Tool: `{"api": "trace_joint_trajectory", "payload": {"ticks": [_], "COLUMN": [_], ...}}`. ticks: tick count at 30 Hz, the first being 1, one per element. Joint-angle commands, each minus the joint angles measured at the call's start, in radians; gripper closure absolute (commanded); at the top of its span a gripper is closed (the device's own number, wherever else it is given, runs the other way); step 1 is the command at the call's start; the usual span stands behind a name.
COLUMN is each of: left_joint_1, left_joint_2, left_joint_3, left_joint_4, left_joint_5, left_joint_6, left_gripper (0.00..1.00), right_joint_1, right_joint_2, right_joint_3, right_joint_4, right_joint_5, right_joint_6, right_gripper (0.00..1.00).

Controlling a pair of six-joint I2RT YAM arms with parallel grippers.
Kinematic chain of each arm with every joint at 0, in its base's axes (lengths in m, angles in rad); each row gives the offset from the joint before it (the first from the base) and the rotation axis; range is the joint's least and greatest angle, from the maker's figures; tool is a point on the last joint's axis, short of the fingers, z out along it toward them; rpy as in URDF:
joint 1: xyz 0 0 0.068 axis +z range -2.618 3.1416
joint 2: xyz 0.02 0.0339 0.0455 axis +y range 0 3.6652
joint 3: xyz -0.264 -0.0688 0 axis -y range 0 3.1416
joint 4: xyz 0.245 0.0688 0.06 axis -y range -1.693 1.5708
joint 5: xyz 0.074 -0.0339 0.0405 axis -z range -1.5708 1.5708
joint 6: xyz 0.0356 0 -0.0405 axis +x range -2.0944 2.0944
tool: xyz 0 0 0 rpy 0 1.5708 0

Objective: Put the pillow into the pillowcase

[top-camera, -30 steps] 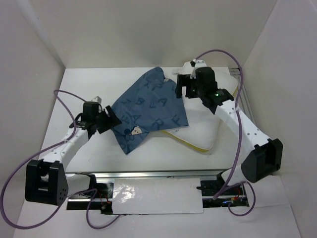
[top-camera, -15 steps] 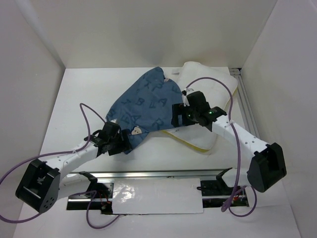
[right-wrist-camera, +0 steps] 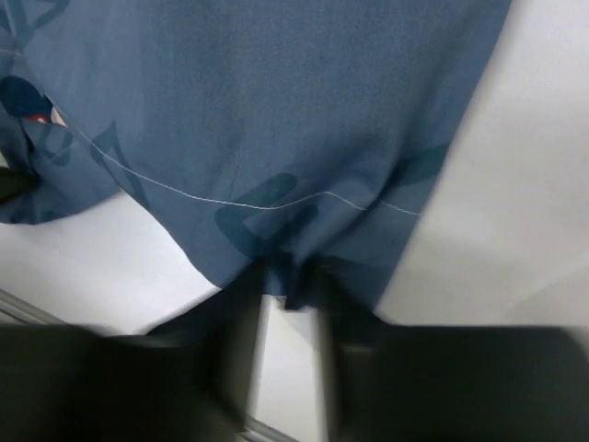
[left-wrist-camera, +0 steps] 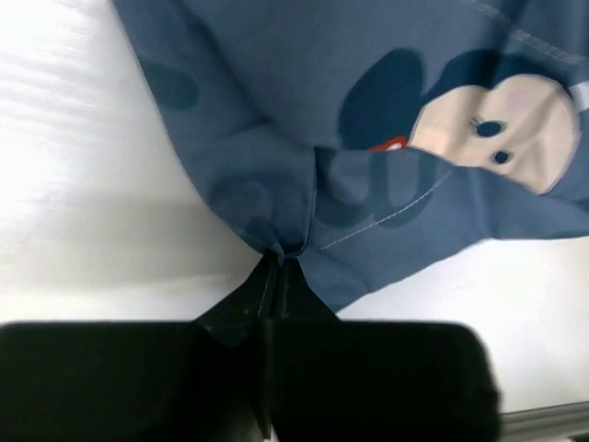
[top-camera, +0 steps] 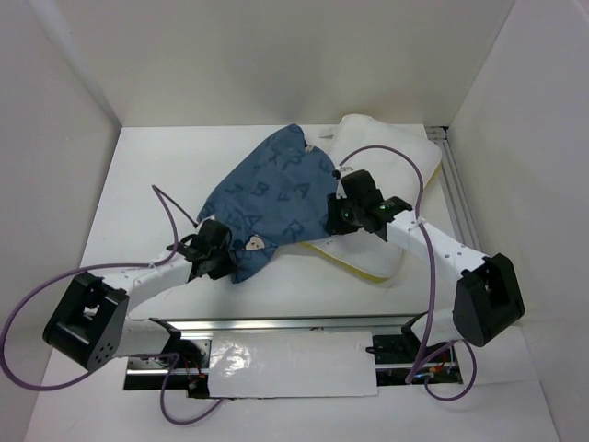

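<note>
Left fingers (left-wrist-camera: 278,281): together, clamped on the bunched near corner of the pillowcase (top-camera: 271,193). Right fingers (top-camera: 333,219): straddling its right hem; blur hides whether they grip. The pillowcase's long axis runs from the left fingers away toward the far side. The pillow (top-camera: 396,166) lies beneath the right fingers, partly under the pillowcase; the right arm is nearer.

The pillowcase (top-camera: 276,189) is matt woven blue cloth, its print flat, its seam sewn in pale thread; the pillow (top-camera: 386,152) is soft matt cream cloth with a yellow fabric edge; the worktop (top-camera: 147,184) is smooth white with a faint sheen; the left tool (left-wrist-camera: 279,267) is matt black plastic; the cable (top-camera: 170,207) has a smooth purple sheath; the rail (top-camera: 276,322) is brushed metal.
</note>
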Motion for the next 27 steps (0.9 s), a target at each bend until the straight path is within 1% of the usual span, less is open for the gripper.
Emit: {"api": "trace_joint_trajectory", "payload": {"ticks": [1, 2, 3, 5, 6, 7, 9, 11, 15, 17, 19, 21, 22, 23, 24, 25, 26, 27], "left_joint_1": [-0.009, -0.009, -0.019, -0.019, -0.019, -0.019, -0.019, -0.019, -0.019, -0.019, -0.009, 0.012, 0.027, 0.036, 0.052, 0.052, 0.070, 0.084], "left_joint_2": [0.074, 0.074, 0.074, 0.054, 0.035, 0.016, -0.057, -0.125, -0.195, -0.227, -0.239, -0.239, -0.239, -0.239, -0.230, -0.230, -0.230, -0.230], "left_joint_3": [0.037, 0.051, 0.095, 0.145, 0.168, 0.204, 0.231, 0.246, 0.255, 0.264, 0.303, 0.364, 0.443, 0.488, 0.528, 0.597, 0.631, 0.665], "left_joint_4": [-0.007, -0.036, -0.057, -0.114, -0.158, -0.172, -0.182, -0.191, -0.212, -0.243, -0.274, -0.350, -0.379, -0.411, -0.435, -0.444, -0.444, -0.444], "left_joint_5": [-0.021, -0.050, -0.069, -0.121, -0.171, -0.191, -0.239, -0.262, -0.299, -0.323, -0.395, -0.470, -0.494, -0.517, -0.531, -0.543, -0.543, -0.543], "left_joint_6": [-0.008, -0.008, 0.007, 0.008, 0.008, 0.021, 0.032, 0.044, 0.057, 0.057, 0.057, 0.057, 0.070, 0.070, 0.070, 0.121, 0.138, 0.158], "left_gripper": [1.00, 1.00, 1.00, 1.00, 1.00, 1.00, 1.00, 1.00, 1.00, 1.00, 1.00, 1.00, 1.00, 1.00, 1.00, 1.00, 1.00, 1.00], "right_joint_1": [-0.001, -0.001, -0.001, -0.001, -0.001, -0.001, -0.001, -0.001, -0.035, -0.047, -0.069, -0.081, -0.081, -0.081, -0.081, -0.090, -0.090, -0.090], "right_joint_2": [0.004, 0.004, -0.008, -0.033, -0.059, -0.074, -0.110, -0.130, -0.139, -0.182, -0.239, -0.259, -0.259, -0.259, -0.259, -0.240, -0.228, -0.214], "right_joint_3": [0.044, 0.053, 0.066, 0.089, 0.089, 0.089, 0.089, 0.089, 0.107, 0.093, 0.102, 0.176, 0.208, 0.243, 0.320, 0.358, 0.397, 0.475], "right_joint_4": [0.068, 0.080, 0.081, 0.131, 0.149, 0.200, 0.229, 0.229, 0.190, 0.189, 0.235, 0.266, 0.283, 0.310, 0.311, 0.311, 0.321, 0.331], "right_joint_5": [-0.017, -0.026, -0.005, 0.021, 0.059, 0.079, 0.130, 0.152, 0.173, 0.230, 0.299, 0.352, 0.421, 0.451, 0.471, 0.501, 0.511, 0.524], "right_joint_6": [0.001, -0.009, -0.009, -0.009, -0.009, -0.009, -0.009, -0.009, -0.009, 0.000, 0.000, -0.029, -0.069, -0.086, -0.103, -0.135, -0.156, -0.178], "right_gripper": [0.75, 0.86, 1.00, 1.00, 1.00, 1.00, 1.00, 1.00, 1.00, 1.00, 1.00, 1.00, 1.00, 1.00, 1.00, 1.00, 1.00, 1.00]}}
